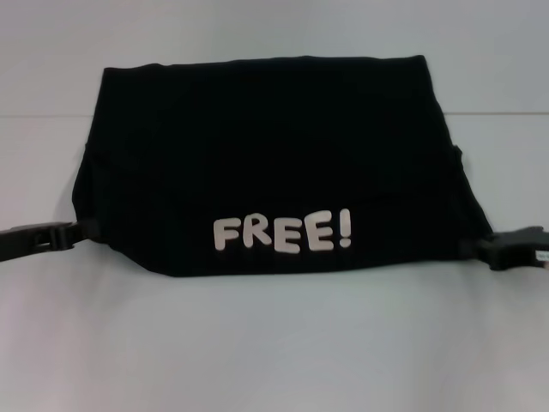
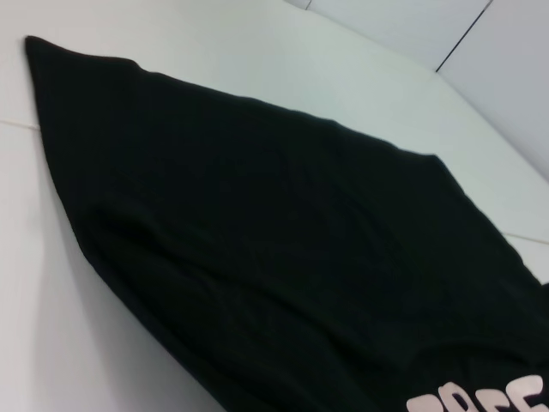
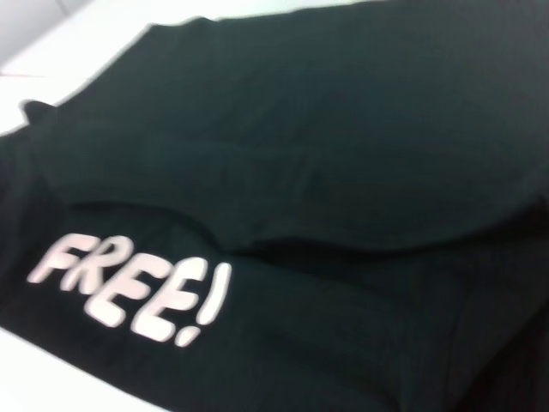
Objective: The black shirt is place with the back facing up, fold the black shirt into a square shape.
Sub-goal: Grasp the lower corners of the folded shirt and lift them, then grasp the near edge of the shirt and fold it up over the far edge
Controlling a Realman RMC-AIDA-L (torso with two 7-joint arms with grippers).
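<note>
Now | black shirt (image 1: 274, 154) lies folded on table (image 1: 274, 343), long axis side to side | left claw (image 1: 81, 230), right claw (image 1: 476, 249) flank its near corners, equally close; left fingers shut, right nearly shut

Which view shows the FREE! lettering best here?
The head view: the FREE! lettering reads whole and upright near the black shirt's front edge. The right wrist view shows it whole but slanted; the left wrist view catches only cropped letter tops.

Only other thing around was my white table (image 1: 274, 352) — a thin seam line (image 1: 506, 113) ran across its far part.
</note>
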